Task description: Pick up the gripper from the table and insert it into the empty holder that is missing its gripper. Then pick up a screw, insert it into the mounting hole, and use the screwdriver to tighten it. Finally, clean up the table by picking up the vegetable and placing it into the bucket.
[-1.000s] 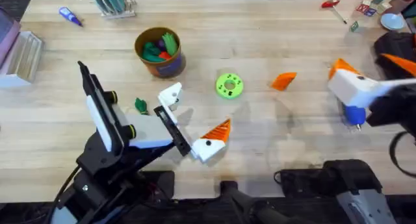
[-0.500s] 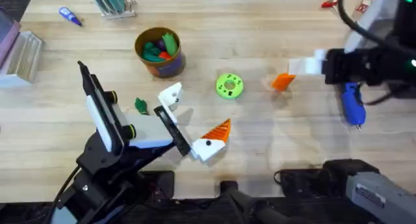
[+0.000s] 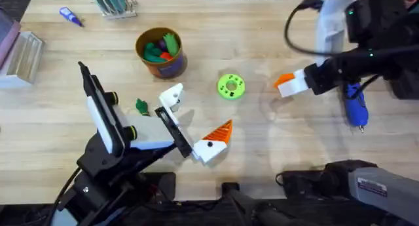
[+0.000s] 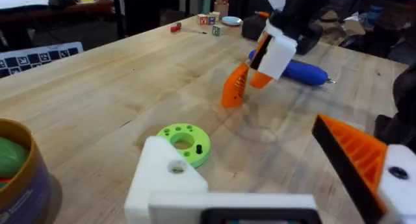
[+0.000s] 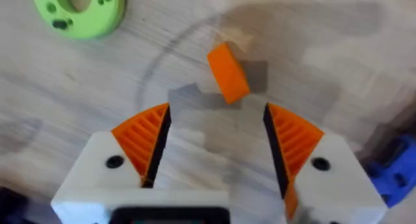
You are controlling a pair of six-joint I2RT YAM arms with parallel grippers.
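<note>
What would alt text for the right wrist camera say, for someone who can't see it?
The right gripper, white with orange ribbed pads, hangs open over the wooden table, and the loose orange gripper finger lies on the wood just beyond the gap between its fingers. A green round disc with holes lies farther off, and part of the blue screwdriver shows at the edge.

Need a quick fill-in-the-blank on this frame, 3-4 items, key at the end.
1. The right gripper hovers over the loose orange gripper with its jaws ____.
2. The bucket holds toys, while the vegetable lies on the ____.
3. The blue screwdriver lies on the ____ side of the table.
4. The holder sits on the ____ arm.

Missing words: open; table; right; left
</note>
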